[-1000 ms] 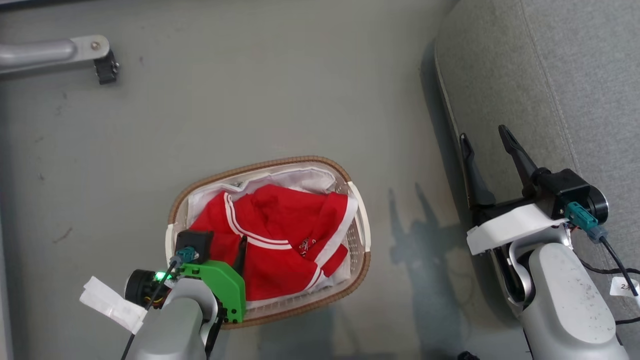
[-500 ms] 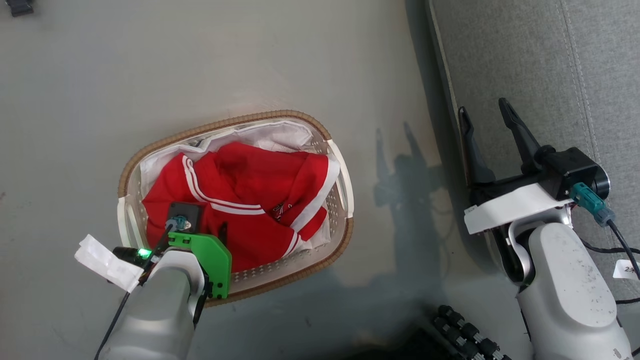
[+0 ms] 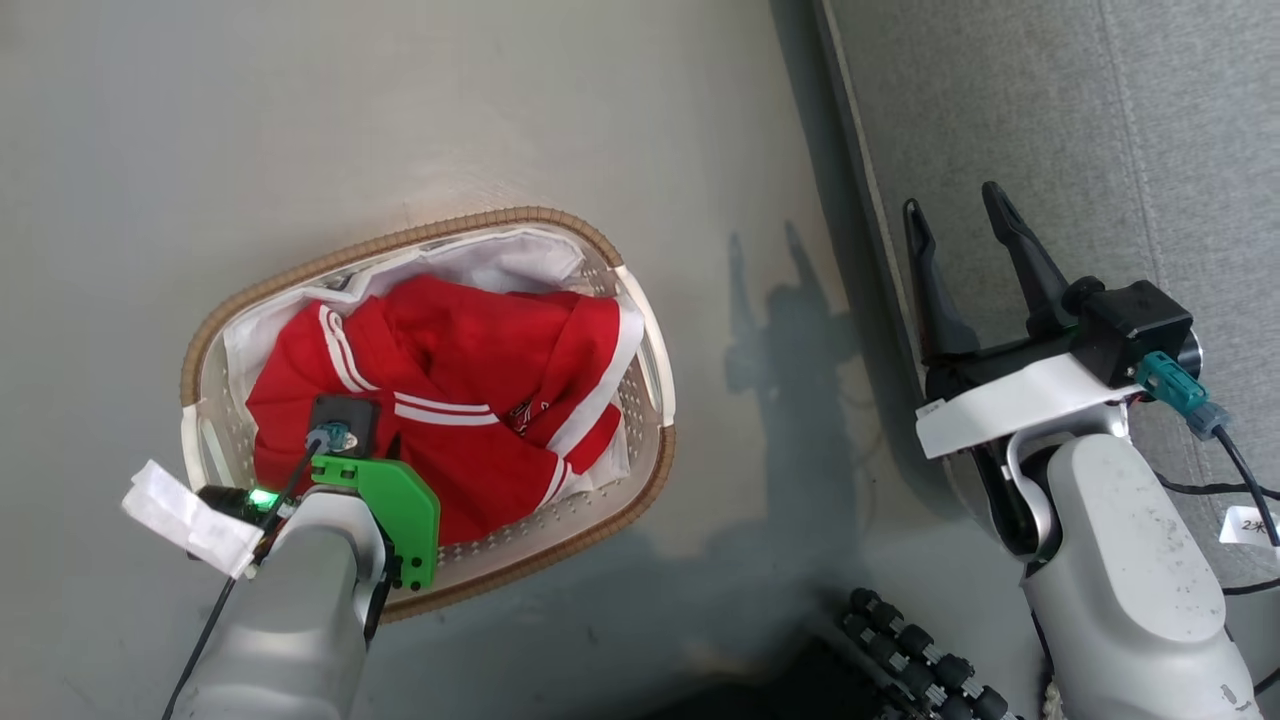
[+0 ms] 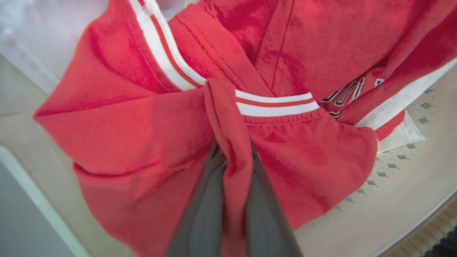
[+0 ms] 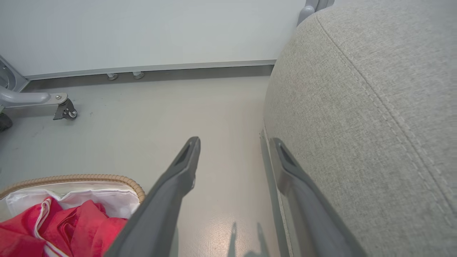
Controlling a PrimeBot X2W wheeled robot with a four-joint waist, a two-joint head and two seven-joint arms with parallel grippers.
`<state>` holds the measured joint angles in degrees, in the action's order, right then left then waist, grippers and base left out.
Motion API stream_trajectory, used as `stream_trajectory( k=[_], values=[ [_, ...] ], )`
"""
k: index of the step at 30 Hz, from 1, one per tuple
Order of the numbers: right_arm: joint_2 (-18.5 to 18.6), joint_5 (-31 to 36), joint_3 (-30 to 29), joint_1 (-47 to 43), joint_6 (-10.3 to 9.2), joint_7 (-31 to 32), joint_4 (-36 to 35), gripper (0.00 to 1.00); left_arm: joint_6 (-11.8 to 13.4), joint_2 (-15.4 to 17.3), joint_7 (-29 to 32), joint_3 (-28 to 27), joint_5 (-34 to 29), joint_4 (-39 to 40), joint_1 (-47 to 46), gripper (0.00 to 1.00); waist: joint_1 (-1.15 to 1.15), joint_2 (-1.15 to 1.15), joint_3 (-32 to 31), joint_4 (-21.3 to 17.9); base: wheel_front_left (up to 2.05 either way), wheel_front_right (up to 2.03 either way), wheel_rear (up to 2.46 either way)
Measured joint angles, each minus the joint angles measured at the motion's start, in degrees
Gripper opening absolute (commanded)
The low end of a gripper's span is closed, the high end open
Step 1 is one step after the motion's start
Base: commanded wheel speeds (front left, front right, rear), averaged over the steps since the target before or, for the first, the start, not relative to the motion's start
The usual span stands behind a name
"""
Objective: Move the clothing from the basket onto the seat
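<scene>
Indoors, on a pale grey floor [image 3: 500,120] under a white wall [image 5: 142,32]. Pinches a raised fold of the red jersey [image 4: 125,142] tight with the left gripper [image 4: 234,157], just below a white-and-red trim band [image 4: 275,103]. Leaves the jersey bunched inside the oval wicker-rimmed laundry basket [image 3: 400,238], on its white liner sheet [image 3: 510,262]. Holds the right gripper [image 3: 950,197] spread wide and empty by the edge of the grey upholstered seat [image 3: 1050,110]. Appears to be at the grasp step, lift not yet begun. Calls next for a straight lift clear of the rim without dragging the liner, then a swing rightward onto the seat. Shows small print [image 4: 348,91] on the jersey, too crumpled to read, and a white cable tag [image 3: 1250,522] starting with "2", otherwise illegible.
</scene>
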<state>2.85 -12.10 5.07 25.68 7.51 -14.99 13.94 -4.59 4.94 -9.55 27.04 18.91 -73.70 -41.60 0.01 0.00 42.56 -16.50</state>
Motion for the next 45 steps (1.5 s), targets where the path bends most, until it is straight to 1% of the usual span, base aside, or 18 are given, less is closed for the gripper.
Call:
stream_trajectory(
  k=[8,15,24,29,33,37,43,45],
  values=[
    [0.0,-0.5,0.9,-1.4,0.0,0.0,1.9,1.0,-1.5,-1.1,-4.3,1.1,0.9,0.4,3.5,0.0,0.0,0.0,-5.6,0.5,0.0,0.0,0.0],
    [-0.1,-0.3,1.0,-4.8,0.0,0.0,3.4,1.0,-2.1,-1.8,-5.4,1.6,2.5,4.1,7.7,0.0,-0.01,0.0,-12.4,1.9,0.0,0.0,0.0],
    [-0.1,0.0,0.6,-9.8,0.0,0.0,5.7,1.0,-2.2,-2.0,-5.6,0.2,1.7,19.6,15.0,0.0,-0.01,0.0,-21.6,4.7,0.0,0.0,0.0],
    [-0.1,-0.1,0.9,-12.7,0.0,0.0,6.7,1.0,-2.2,-2.0,-5.6,-0.6,0.7,26.9,17.5,0.0,-0.01,0.0,-26.5,6.3,0.0,0.0,0.0],
    [-0.1,-0.9,1.5,-14.9,0.0,0.0,7.5,1.0,-2.5,-2.0,-5.6,-0.2,0.5,33.1,18.8,0.0,-0.01,0.0,-30.4,7.6,0.0,0.0,0.0],
    [0.0,-2.5,3.2,-17.0,0.0,0.0,8.7,1.0,-2.5,-2.1,-5.6,1.0,0.4,38.4,19.6,0.0,-0.01,0.0,-34.2,8.6,0.0,0.0,0.0],
    [0.0,-2.6,5.3,-19.3,0.0,0.0,9.8,1.0,-2.7,-2.1,-5.6,1.4,0.1,44.8,20.0,0.0,-0.02,0.0,-38.9,9.9,0.0,0.0,0.0],
    [0.2,-2.7,7.5,-19.6,0.0,0.0,10.0,1.0,-2.7,-2.1,-5.6,1.5,0.1,46.8,20.0,0.0,-0.02,0.0,-40.2,10.4,0.0,0.0,0.0]
  ],
)
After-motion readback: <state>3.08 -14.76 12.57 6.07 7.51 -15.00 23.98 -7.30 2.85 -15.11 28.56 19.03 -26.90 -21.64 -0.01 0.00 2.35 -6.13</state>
